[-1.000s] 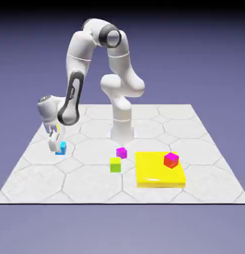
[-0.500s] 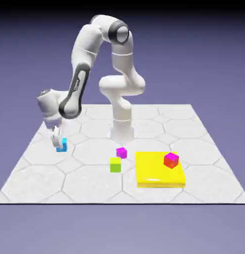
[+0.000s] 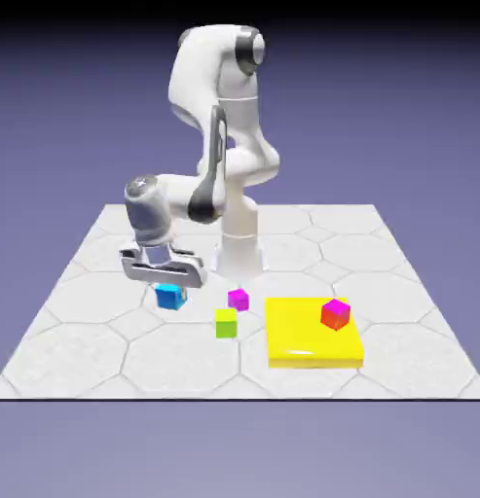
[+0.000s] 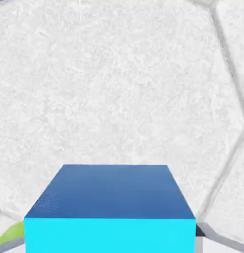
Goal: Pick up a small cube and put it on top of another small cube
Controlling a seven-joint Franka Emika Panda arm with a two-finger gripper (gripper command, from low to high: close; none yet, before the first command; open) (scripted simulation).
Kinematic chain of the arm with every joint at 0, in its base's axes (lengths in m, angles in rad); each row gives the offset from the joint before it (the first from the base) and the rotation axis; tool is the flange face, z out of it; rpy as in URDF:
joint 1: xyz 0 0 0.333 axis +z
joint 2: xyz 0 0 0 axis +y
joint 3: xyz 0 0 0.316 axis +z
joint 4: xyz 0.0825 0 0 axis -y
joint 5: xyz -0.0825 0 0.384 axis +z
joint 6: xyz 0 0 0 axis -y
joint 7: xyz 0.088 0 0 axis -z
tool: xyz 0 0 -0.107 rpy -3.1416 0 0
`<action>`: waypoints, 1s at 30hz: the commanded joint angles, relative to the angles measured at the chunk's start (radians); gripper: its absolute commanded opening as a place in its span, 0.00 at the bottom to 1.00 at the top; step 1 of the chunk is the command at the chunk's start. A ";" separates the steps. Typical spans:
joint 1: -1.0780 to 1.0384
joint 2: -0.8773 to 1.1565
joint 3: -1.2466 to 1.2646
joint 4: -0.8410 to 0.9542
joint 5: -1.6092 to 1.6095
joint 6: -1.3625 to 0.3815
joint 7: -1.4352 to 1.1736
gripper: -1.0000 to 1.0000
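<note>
My gripper [image 3: 168,287] is shut on the small cube [image 3: 169,297], a bright cyan-blue one that hangs just above the table, left of the middle in the exterior view. In the hand view the small cube [image 4: 110,207] fills the bottom centre and hides the fingertips. A lime-green cube [image 3: 226,323] and a magenta cube [image 3: 239,300] rest on the table to the exterior view's right of the held cube, a short gap away. A sliver of lime green [image 4: 9,233] shows at the hand view's bottom left corner.
A flat yellow slab [image 3: 307,340] lies right of the small cubes, with a red-and-magenta cube [image 3: 335,313] on its far right part. The robot's base column [image 3: 240,248] stands behind the cubes. The table [image 3: 107,360] is hexagon-tiled and pale grey.
The arm has swung from the exterior view's left edge of the table toward the middle, carrying the cyan cube. The hand has turned, so its body now lies crosswise.
</note>
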 commanded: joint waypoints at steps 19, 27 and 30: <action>0.688 -0.263 -0.140 0.030 -0.470 -0.150 -0.360 0.00; 0.978 -0.374 -0.199 0.043 -0.666 -0.214 -0.512 0.00; 1.087 -0.415 -0.221 0.048 -0.740 -0.237 -0.569 0.00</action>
